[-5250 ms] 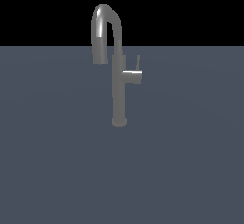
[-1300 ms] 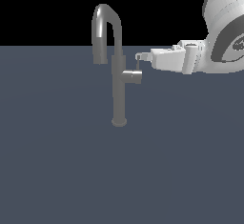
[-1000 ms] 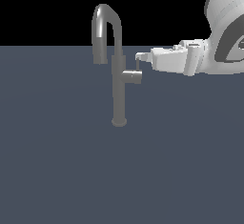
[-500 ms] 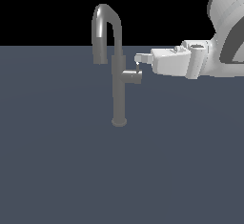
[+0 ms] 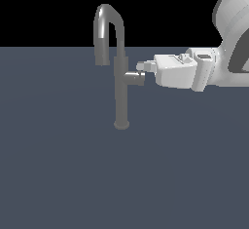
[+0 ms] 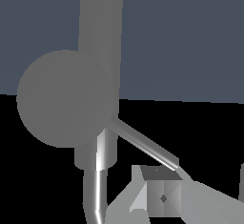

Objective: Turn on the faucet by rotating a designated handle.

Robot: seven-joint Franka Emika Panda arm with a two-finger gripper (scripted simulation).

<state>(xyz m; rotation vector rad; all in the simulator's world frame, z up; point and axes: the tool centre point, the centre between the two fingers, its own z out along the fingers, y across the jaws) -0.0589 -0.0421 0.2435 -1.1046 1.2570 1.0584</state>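
The faucet [image 5: 120,94] is a slim grey column with a round base and a hooked gooseneck spout [image 5: 108,16]. The handle [image 5: 134,78] is a short stub on the column's side toward the exterior view's right. In the wrist view I see the stub's round end face [image 6: 66,99] and its thin lever rod [image 6: 145,144] slanting away from it. My gripper [image 5: 142,67] sits just above the stub's end. Its fingertips [image 6: 159,197] form one closed block, and the rod's tip touches that block. The rod is hidden in the exterior view.
A flat dark grey floor [image 5: 63,174] spreads around the faucet's base [image 5: 121,124]. The white arm [image 5: 228,43] reaches in from the exterior view's right at the height of the handle.
The arm came in from the exterior view's right. Over the last second the gripper has sunk slightly at the handle's end, and the upright lever rod no longer shows there.
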